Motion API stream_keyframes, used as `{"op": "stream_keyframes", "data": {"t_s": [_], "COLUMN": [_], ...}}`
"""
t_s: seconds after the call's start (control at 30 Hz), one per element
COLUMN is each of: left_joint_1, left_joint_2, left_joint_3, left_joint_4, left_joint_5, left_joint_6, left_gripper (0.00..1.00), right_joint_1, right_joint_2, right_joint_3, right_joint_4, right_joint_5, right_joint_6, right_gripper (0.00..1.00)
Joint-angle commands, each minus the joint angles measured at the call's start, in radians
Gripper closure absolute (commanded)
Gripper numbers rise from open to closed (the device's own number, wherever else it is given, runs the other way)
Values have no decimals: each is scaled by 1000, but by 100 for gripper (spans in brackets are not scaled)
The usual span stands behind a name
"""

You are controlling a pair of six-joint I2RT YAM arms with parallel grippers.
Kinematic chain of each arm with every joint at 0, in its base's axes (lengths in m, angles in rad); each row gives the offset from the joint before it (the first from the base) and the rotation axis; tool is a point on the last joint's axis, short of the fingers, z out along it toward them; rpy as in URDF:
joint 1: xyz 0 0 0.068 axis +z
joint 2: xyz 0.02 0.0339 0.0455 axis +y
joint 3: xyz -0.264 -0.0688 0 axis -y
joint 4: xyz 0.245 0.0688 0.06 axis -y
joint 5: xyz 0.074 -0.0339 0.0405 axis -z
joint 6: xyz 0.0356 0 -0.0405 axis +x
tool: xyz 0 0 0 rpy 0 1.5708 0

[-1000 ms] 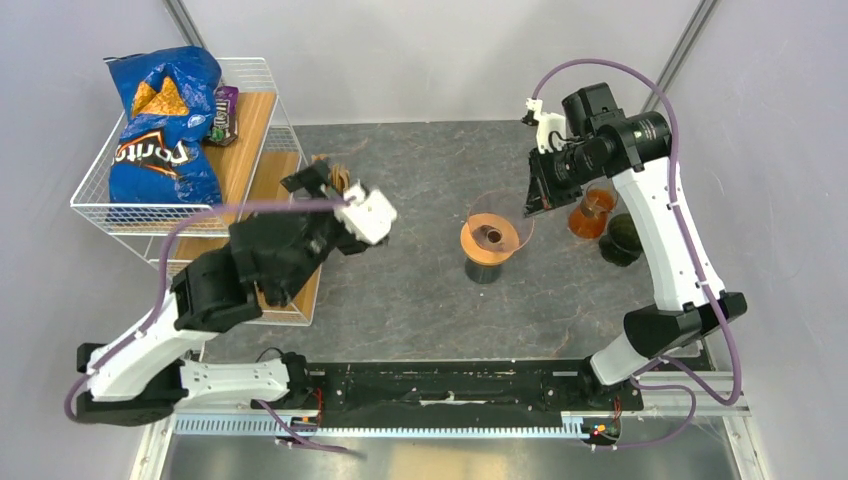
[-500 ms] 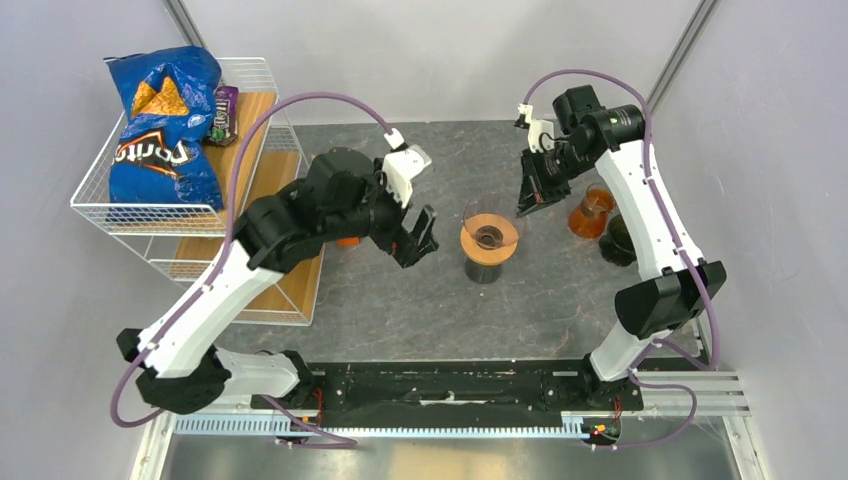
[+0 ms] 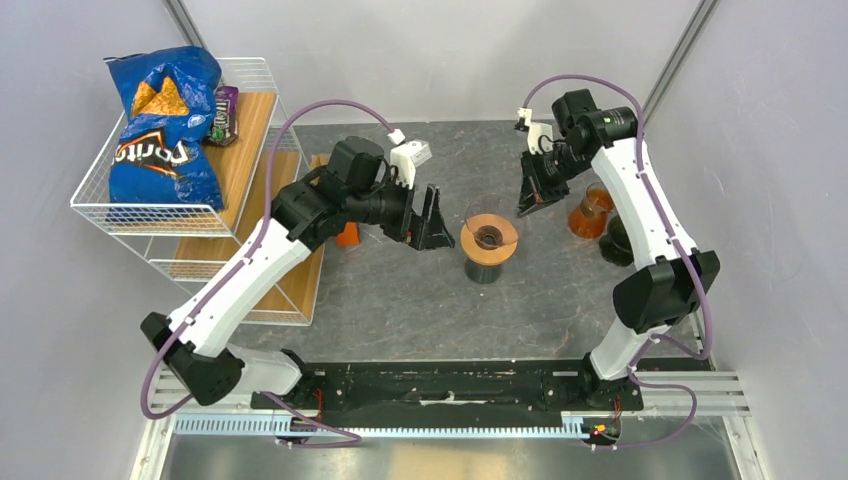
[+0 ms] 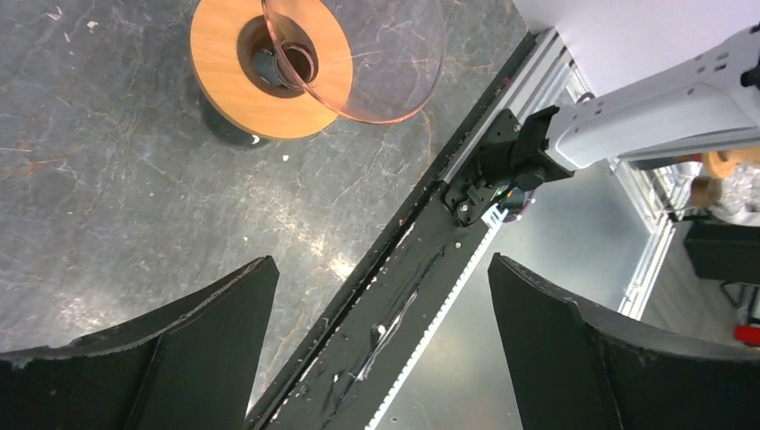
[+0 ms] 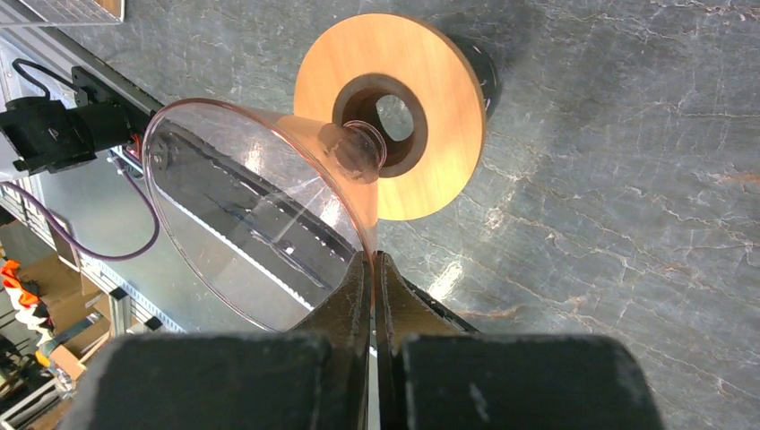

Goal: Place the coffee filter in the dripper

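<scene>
Tilted clear dripper (image 5: 251, 206) just above wooden collar (image 5: 439, 98), rim pinched by right tool (image 5: 372, 260), left tool (image 4: 381, 269) spread beside it above worktop (image 3: 400, 290), orange item (image 3: 347, 236), perhaps filters, half hidden behind left arm.

Wire rack (image 3: 92, 185): white, wooden shelves, left edge.
Chip bag (image 3: 160, 125): blue, on rack top, far-left corner.
Amber glass (image 3: 591, 213), dark cup (image 3: 620, 238): side by side, right edge.

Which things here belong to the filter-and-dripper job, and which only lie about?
For the job: dripper; wooden stand under it; right gripper, pinching the dripper's rim; left gripper, open and empty. No filter is visible.

Lying about: Doritos bag; purple packet; wire rack; orange glass; dark cup.
</scene>
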Motion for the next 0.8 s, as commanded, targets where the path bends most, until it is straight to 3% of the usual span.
{"op": "stream_keyframes", "data": {"t_s": [0.0,0.1,0.5,0.77], "left_joint_1": [53,86,85,85], "left_joint_2": [50,84,197,273], "left_joint_3": [-17,-39,-62,-50], "left_joint_4": [118,190,237,279], "left_joint_5": [107,187,198,205], "left_joint_6": [-142,-187,-234,-260], "left_gripper": [6,15,34,36], "right_joint_1": [-28,-36,-35,-35], "right_joint_2": [24,44,67,81], "right_joint_3": [22,41,-7,-24], "right_joint_4": [28,24,45,50], "right_joint_5": [-44,-66,-78,-58], "right_joint_6": [-29,-30,-20,-23], "right_gripper": [100,100,100,100]}}
